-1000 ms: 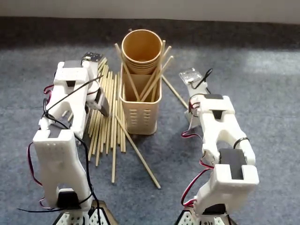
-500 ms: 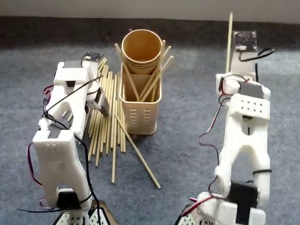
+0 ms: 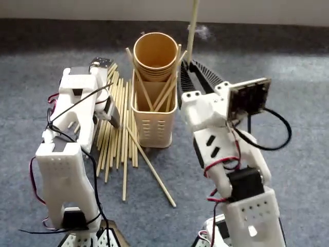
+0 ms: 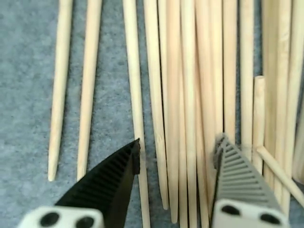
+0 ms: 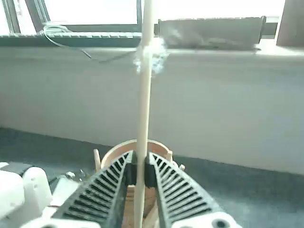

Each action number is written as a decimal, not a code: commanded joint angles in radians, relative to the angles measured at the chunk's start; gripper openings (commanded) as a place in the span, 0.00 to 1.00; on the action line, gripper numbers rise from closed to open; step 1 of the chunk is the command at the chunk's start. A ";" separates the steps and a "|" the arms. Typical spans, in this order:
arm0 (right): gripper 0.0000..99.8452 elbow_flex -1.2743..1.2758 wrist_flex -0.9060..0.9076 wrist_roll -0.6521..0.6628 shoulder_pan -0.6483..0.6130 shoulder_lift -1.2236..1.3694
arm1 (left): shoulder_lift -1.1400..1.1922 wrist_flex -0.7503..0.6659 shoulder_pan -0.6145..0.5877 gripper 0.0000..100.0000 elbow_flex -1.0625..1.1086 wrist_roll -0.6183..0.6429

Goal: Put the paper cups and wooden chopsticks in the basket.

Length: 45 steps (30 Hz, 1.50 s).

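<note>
Your right gripper (image 5: 140, 164) pinched one chopstick (image 5: 144, 76) upright just beside the basket (image 3: 153, 128), where the cups (image 3: 154, 51) sat stacked. Your left gripper (image 4: 178, 145) hung wide open low over the loose chopsticks (image 4: 190, 71) lying on the table (image 3: 288, 103) on the basket's other side.

Upper end of held chopstick (image 3: 193, 25) cut off by high view's top edge. Lower parts of stacked paper cups (image 3: 154, 72) hidden inside basket (image 3: 153, 128).

Soft even light, faint shadows; window (image 5: 85, 14) glaring bright behind.
</note>
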 commanded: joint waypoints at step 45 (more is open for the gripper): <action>0.17 -0.240 0.800 0.339 0.618 0.394 | 0.097 0.272 0.024 0.26 -0.397 -0.034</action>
